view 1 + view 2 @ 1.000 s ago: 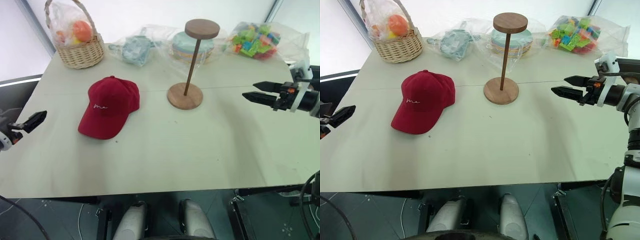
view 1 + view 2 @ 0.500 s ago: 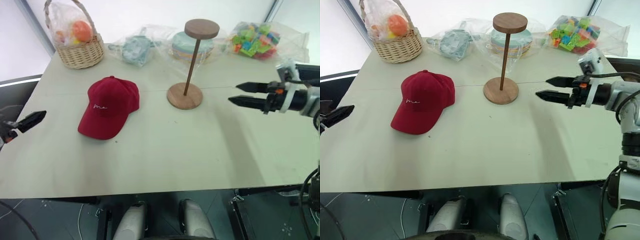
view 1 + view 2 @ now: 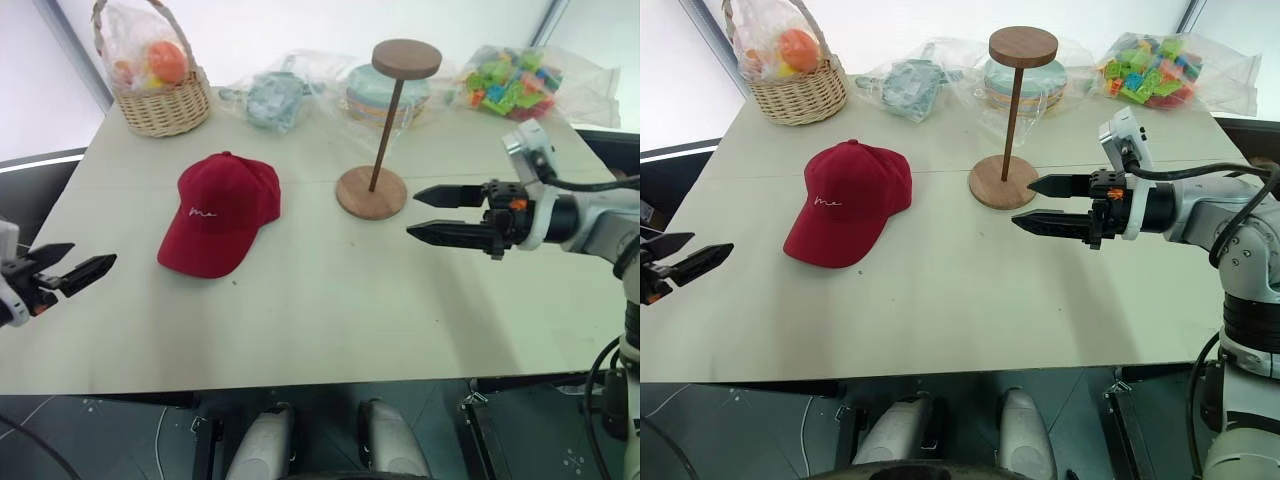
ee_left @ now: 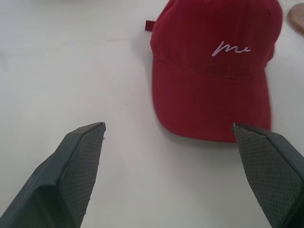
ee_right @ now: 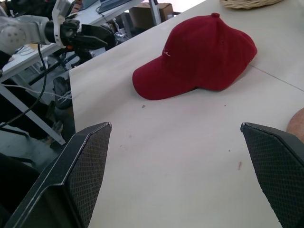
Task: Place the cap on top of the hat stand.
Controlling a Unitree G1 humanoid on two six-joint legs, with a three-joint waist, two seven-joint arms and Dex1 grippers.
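Observation:
The dark red cap (image 3: pixel 220 211) lies flat on the white table (image 3: pixel 320 320), brim toward the front edge, white script on its front. To its right stands the brown wooden hat stand (image 3: pixel 380 130), its top disc bare. My right gripper (image 3: pixel 422 213) hovers open just right of the stand's base, pointing left toward the cap. My left gripper (image 3: pixel 88 260) is open at the table's left edge, a good way from the cap. The left wrist view looks at the cap (image 4: pixel 216 66) between wide-spread fingers. In the right wrist view the cap (image 5: pixel 197 57) lies ahead.
Along the table's back edge sit a wicker basket (image 3: pixel 160 100) with bagged fruit, a bagged teal item (image 3: pixel 275 98), a bag of stacked plates (image 3: pixel 385 92) behind the stand, and a bag of coloured blocks (image 3: pixel 510 80).
My right gripper has swung left from the table's right side to just beside the stand's base. My left gripper has edged slightly right toward the table. Cap and stand have not moved.

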